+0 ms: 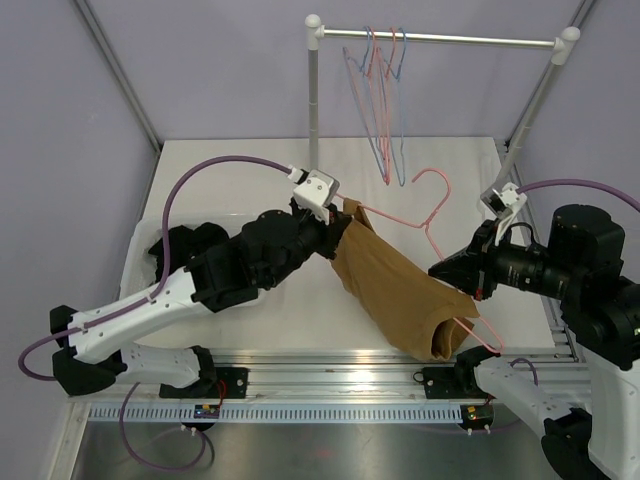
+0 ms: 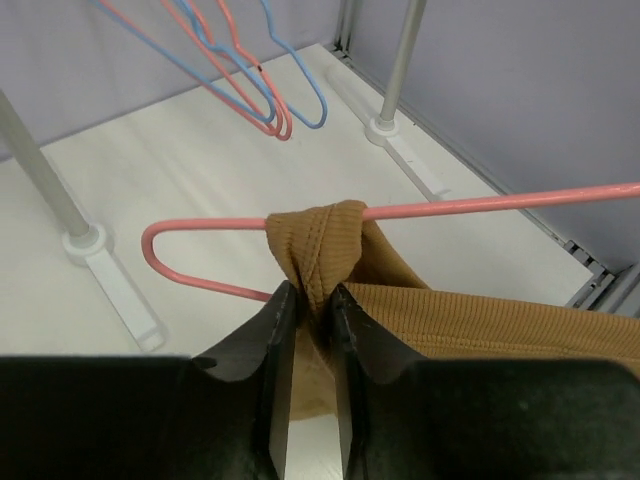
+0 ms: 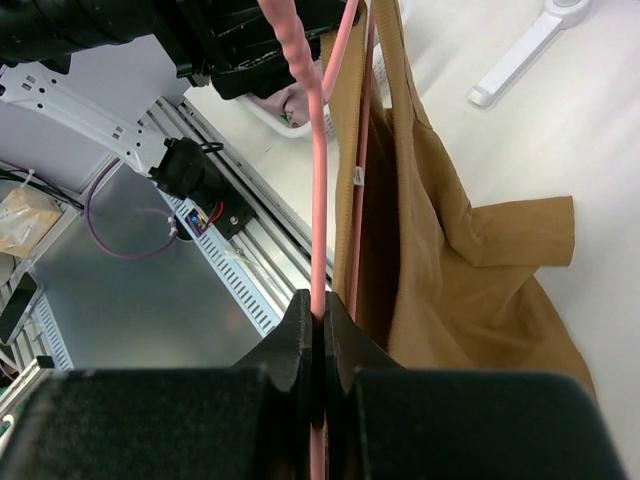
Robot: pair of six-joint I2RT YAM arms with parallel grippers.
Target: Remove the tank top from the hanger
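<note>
A tan ribbed tank top (image 1: pixel 400 295) hangs on a pink wire hanger (image 1: pixel 432 212) held above the table. My left gripper (image 1: pixel 335 232) is shut on the bunched strap of the tank top (image 2: pixel 318 245) where it wraps the hanger's arm (image 2: pixel 480 206). In the left wrist view the jaws (image 2: pixel 310 296) pinch that fabric just below the wire. My right gripper (image 1: pixel 447 268) is shut on the hanger's wire (image 3: pixel 318 200), which runs straight up from between its jaws (image 3: pixel 320 312). The tank top (image 3: pixel 450 230) drapes to the right of that wire.
A clothes rail (image 1: pixel 440 38) at the back holds several pink and blue hangers (image 1: pixel 380 90). Its posts and feet (image 2: pixel 85 240) stand on the white table. A bin (image 1: pixel 150 250) with dark clothing sits at the left under my left arm. The metal rail (image 1: pixel 330 365) runs along the near edge.
</note>
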